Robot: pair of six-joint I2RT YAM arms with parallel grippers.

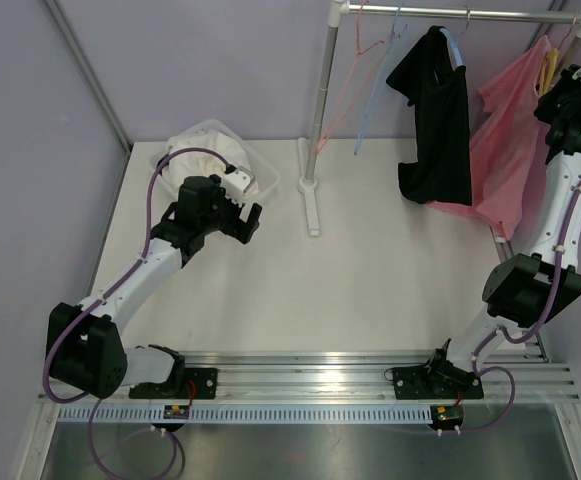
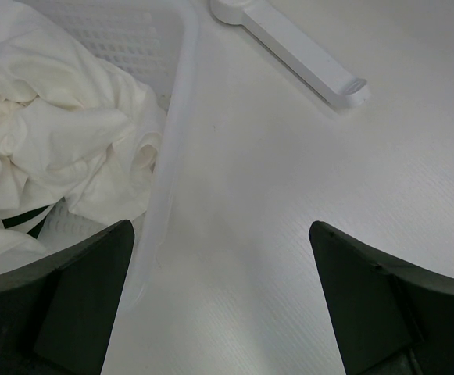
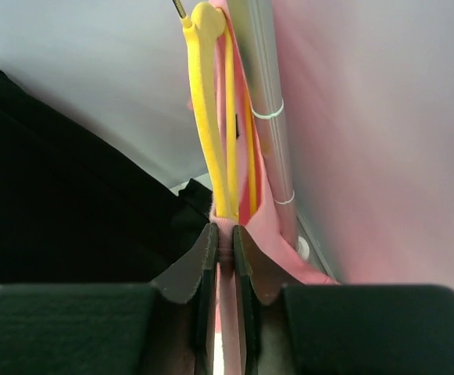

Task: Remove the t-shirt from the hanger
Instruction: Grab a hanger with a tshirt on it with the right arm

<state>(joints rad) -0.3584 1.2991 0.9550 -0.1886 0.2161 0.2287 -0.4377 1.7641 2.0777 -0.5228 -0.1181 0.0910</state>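
T-shirt (image 1: pixel 505 150): pink, on the yellow hanger (image 3: pixel 209 117) at the right end of the rail (image 1: pixel 450 14). Long axis vertical, neck up at the hanger, hem down toward the table (image 1: pixel 390 290). Still on the hanger.

Right gripper (image 3: pixel 225 244): up at the shirt's top, jaws nearly together with a fold of pink fabric pinched between them, right under the hanger's lower end. Fingers point nearly level toward the hanger. Can't tell if the pads touch the hanger itself.

Left gripper (image 2: pixel 219 230): fully open, holding nothing, hovering low over the table just beside the basket (image 2: pixel 176 94) rim.

Around:
- black shirt (image 1: pixel 438 130) hangs on the same rail just left of the pink one; in the top view their edges overlap low down, and in the right wrist view it fills the left side, close to the fingers.
- rack pole (image 3: pixel 267 117) stands just right of the hanger, tight against the pink fabric.
- white cloth (image 2: pixel 62 133) is bunched in the basket, at the table's far left.
- rack foot (image 2: pixel 289 43) lies on the table beyond the left gripper, well apart from it.
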